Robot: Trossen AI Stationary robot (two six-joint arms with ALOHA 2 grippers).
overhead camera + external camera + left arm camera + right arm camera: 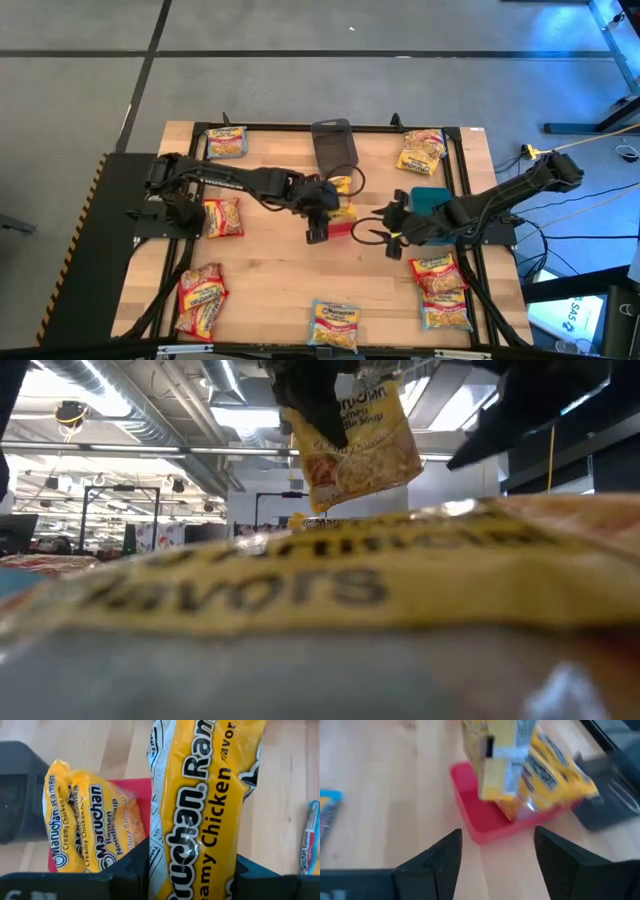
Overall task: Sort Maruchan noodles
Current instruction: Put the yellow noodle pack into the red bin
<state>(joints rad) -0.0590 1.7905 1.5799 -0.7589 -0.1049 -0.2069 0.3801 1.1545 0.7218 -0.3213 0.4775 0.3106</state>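
Where fingers (125, 875) flank it — creamy-chicken packet (200, 810), pinched between.

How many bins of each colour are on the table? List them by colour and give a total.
Grey bin: 1
Red bin: 1
Teal bin: 1
Total: 3 bins

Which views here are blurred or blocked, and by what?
Low view: a yellow ramen packet right at the lens fills the lower picture, out of focus. Right wrist view: the held yellow Creamy Chicken packet over the red plastic bin is smeared. Left wrist view: sharp, with glare on the wrapper in the left gripper.
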